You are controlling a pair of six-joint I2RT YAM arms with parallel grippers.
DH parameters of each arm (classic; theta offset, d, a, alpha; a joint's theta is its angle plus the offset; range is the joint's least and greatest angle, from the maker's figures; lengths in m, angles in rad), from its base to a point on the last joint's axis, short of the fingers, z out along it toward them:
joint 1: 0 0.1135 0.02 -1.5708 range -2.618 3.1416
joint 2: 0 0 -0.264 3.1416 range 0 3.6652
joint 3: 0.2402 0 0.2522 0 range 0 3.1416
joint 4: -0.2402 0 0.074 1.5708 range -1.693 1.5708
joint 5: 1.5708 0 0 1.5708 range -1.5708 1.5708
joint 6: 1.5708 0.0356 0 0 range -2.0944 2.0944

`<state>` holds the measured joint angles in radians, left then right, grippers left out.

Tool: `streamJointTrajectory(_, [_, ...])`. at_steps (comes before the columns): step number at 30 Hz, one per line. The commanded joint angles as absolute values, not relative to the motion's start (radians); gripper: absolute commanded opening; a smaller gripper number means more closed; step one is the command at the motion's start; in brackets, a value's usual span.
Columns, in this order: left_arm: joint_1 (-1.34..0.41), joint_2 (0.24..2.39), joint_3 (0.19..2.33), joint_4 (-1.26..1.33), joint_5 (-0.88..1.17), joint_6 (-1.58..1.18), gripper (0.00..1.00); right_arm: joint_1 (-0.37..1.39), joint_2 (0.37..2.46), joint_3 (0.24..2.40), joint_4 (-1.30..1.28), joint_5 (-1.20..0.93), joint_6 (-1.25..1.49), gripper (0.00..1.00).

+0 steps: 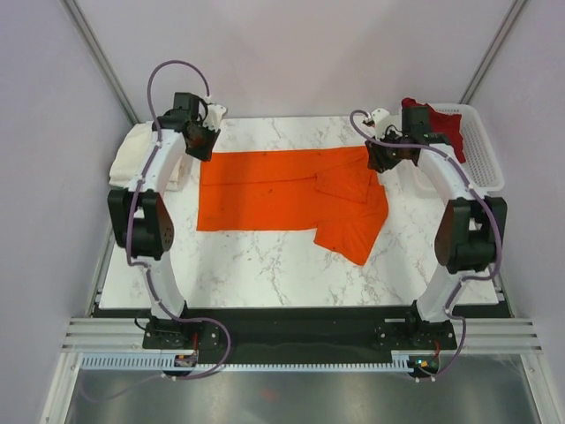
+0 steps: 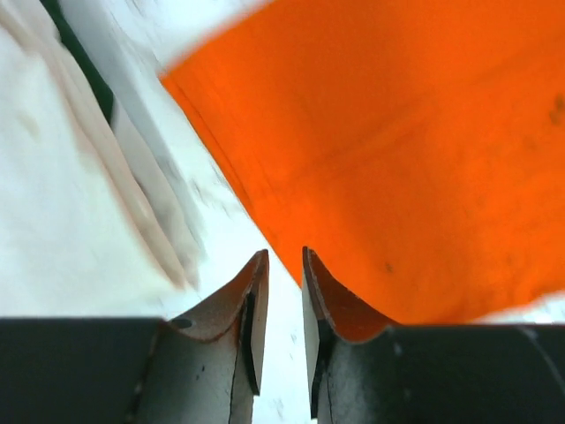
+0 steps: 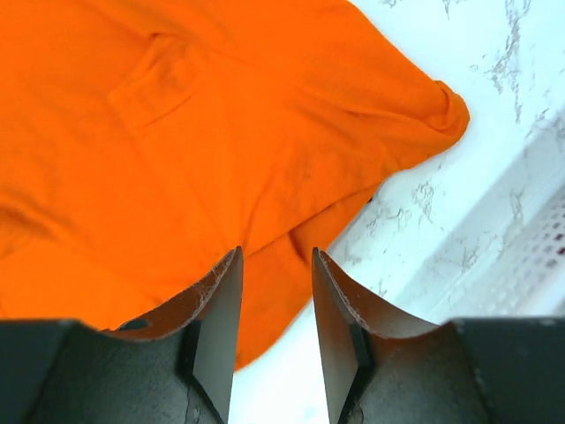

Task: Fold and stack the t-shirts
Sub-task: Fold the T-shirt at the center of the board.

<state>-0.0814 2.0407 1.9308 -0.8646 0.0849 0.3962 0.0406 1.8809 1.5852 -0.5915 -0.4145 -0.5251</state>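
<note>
Orange t-shirt (image 1: 265,190) lies spread across the middle of the marble table (image 1: 265,274) in the overhead view. Its body is flat and runs from 9 to 3 o'clock. Its right end is rumpled, with a folded flap hanging toward 5 o'clock. The left gripper (image 1: 201,141) is over the shirt's corner at 10 o'clock, and the right gripper (image 1: 381,157) is over the edge at 2 o'clock. A cream-white t-shirt (image 1: 132,159) sits folded on the table's edge at 9 o'clock, under the left arm. A dark red t-shirt (image 1: 437,119) hangs over the rim of the white mesh basket (image 1: 484,150) at 2 o'clock.

From the left wrist, the left gripper (image 2: 282,256) has its fingers a narrow slit apart, with only bare table (image 2: 225,234) showing between them and no cloth caught. The orange t-shirt (image 2: 397,159) fills the view from 12 to 4 o'clock, and its edge passes just beside the right fingertip. The cream-white t-shirt (image 2: 53,194) is a blurred pale mass at 9 o'clock.

From the right wrist, the right gripper (image 3: 275,252) has its fingers clearly parted and holds nothing. The orange t-shirt (image 3: 177,132) covers the view from 9 to 1 o'clock, with creases and a rounded corner toward 2 o'clock; its edge shows in the gap between the fingers. Marble table (image 3: 441,203) shows at 3 o'clock, and the mesh basket (image 3: 538,265) is at 4 o'clock.
</note>
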Motion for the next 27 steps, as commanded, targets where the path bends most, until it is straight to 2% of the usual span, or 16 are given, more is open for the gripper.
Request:
streamJointTrajectory(1, [-0.071, 1.869, 1.654, -0.782, 0.126, 0.357, 0.29, 0.051, 1.749, 1.421, -0.564, -0.474, -0.62, 0.45])
streamJointTrajectory(6, [-0.06, 1.729, 1.413, -0.766, 0.208, 0.287, 0.35, 0.153, 1.55, 1.054, -0.589, -0.431, -0.808, 0.44])
streamJointTrajectory(13, [-0.055, 1.632, 1.275, -0.707, 0.167, 0.282, 0.36, 0.296, 1.186, 0.646, -0.555, -0.385, -0.982, 0.45])
streamJointTrajectory(21, [-0.034, 1.626, 1.178, -0.647, 0.13, 0.272, 0.42, 0.324, 1.108, 0.597, -0.583, -0.368, -0.997, 0.46])
streamJointTrajectory(27, [-0.002, 1.631, 1.155, -0.637, 0.138, 0.258, 0.43, 0.351, 1.167, 0.612, -0.563, -0.394, -0.999, 0.45])
